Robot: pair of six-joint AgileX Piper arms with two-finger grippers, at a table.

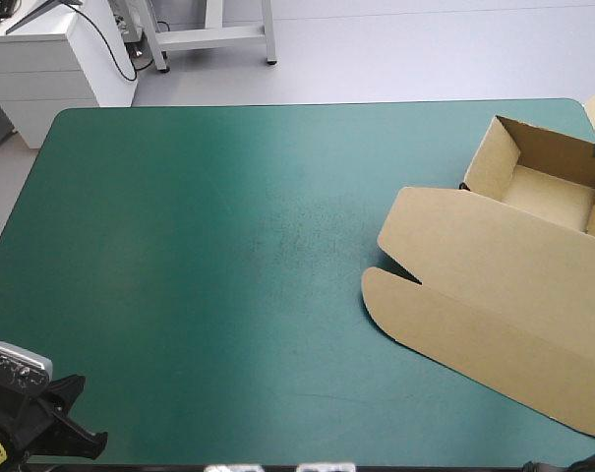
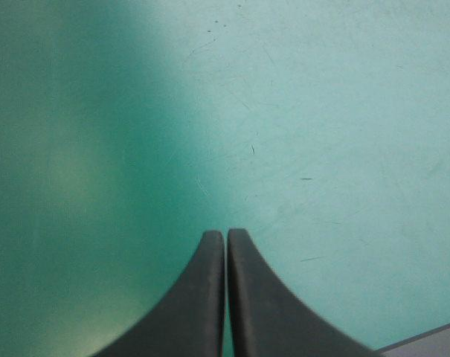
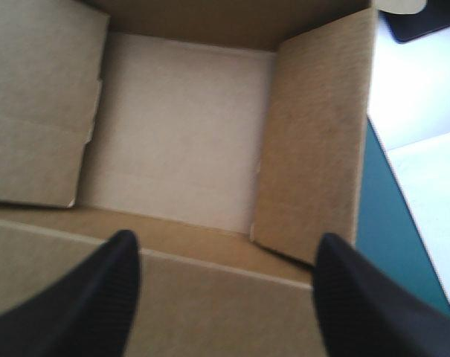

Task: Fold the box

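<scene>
The left end effector (image 2: 225,236) is shut tight. Its two black fingers (image 2: 262,305) press together into one point, with nothing between them. Under it and ahead of it is only the teal-green cover (image 2: 299,111), bare but for some thin scratches. A bit of the counter's edge shows just beside it. From up high, this arm sits low at the near left corner of the counter (image 1: 228,295).

The right end effector (image 3: 228,249) is wide open. Its two black fingers (image 3: 98,297) stand far apart and hold nothing. The brown box (image 1: 474,246) is right under it and ahead of it. Between the fingers I can see a fold line in the board. Just ahead of them is the tray (image 3: 180,126), open on top, with a pale floor and brown walls around it. One wall stands upright ahead of one finger. I cannot tell if the fingers touch the board or only hang over it. A strip of teal-green cover shows beside the box, outside that upright wall.

From up high, the box lies at the right side of the counter, well apart from the left end effector, with lots of bare cover between them. The tray is the far part of the box. The lid (image 1: 504,315) lies flat on the cover on the near side of the tray, joined to it. It has a long strip along its near edge and a round tab at the end nearest the left end effector.
</scene>
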